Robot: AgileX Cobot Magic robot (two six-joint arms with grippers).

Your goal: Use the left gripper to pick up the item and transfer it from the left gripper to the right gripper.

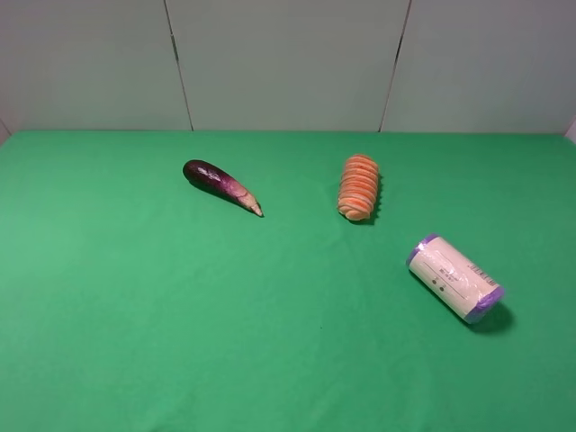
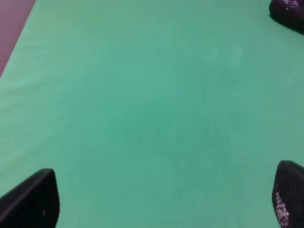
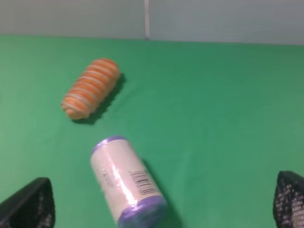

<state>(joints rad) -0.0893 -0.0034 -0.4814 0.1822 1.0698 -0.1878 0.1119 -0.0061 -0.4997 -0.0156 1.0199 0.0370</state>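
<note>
The roll of bags lies on its side toward the right edge of the desk (image 1: 135, 342), slanted, with nothing holding it, and that placement is the main hazard: the task gives the pickup to the left gripper (image 2: 156, 209), which would have to reach across the middle of the desk to get there. Being round, the roll of bags could roll off if one finger touches it before the other, or if the jaws close across its slant rather than square to its side. The striped bread roll sits near it toward the far edge and the eggplant (image 1: 220, 184) left of that, so a reach could nudge either. The left jaws stand apart and empty over bare green cloth, with only the eggplant at a corner of their view and no roll of bags. The right gripper (image 3: 161, 209) is spread wide and empty too, with the roll of bags close before it, nearer one finger than the other, touching neither.
</note>
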